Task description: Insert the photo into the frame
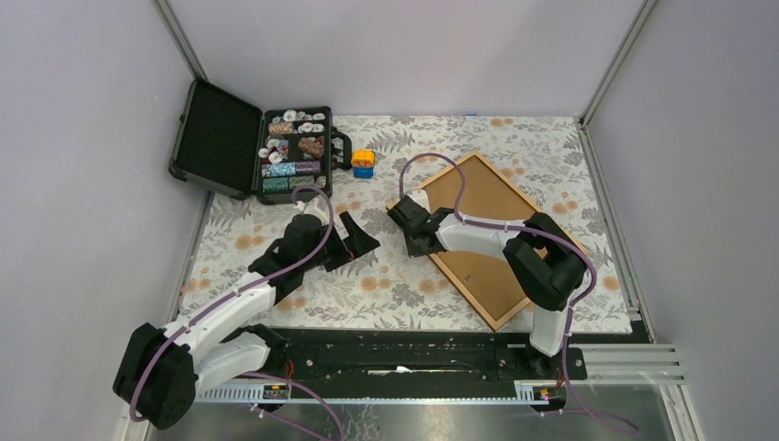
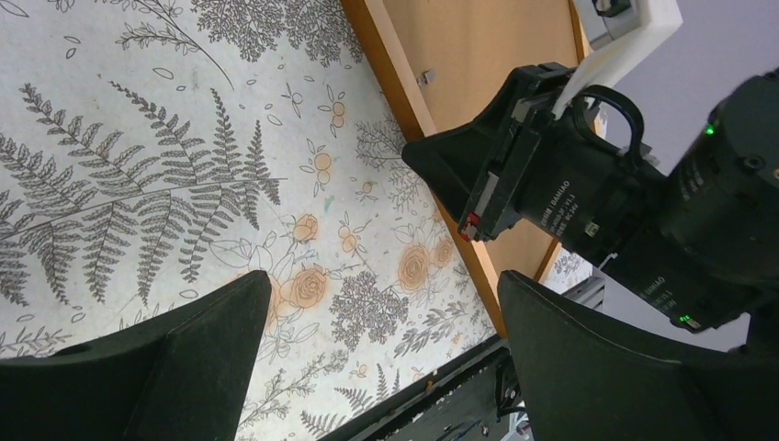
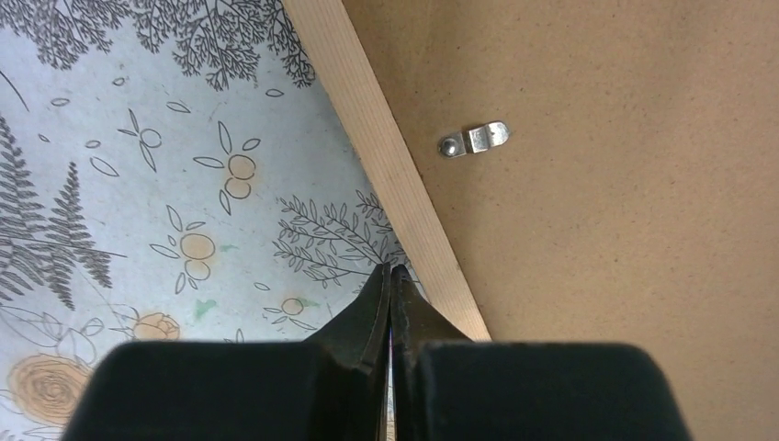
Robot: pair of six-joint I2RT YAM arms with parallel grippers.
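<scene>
Overhead, I note an open black case (image 1: 216, 138) at 10 o'clock on the floral cloth (image 1: 386, 285). The left gripper (image 1: 360, 234) sits near centre, fingers released and spread wide over the cloth. The frame (image 1: 467, 295) lies face down at 3 o'clock, turned diagonally. Its brown backing board (image 1: 491, 193) is uppermost and carries a metal clip (image 3: 473, 140). The right gripper (image 3: 390, 276) is clenched, finger against finger, with its tips at the outer side of the frame's 9 o'clock moulding.
</scene>
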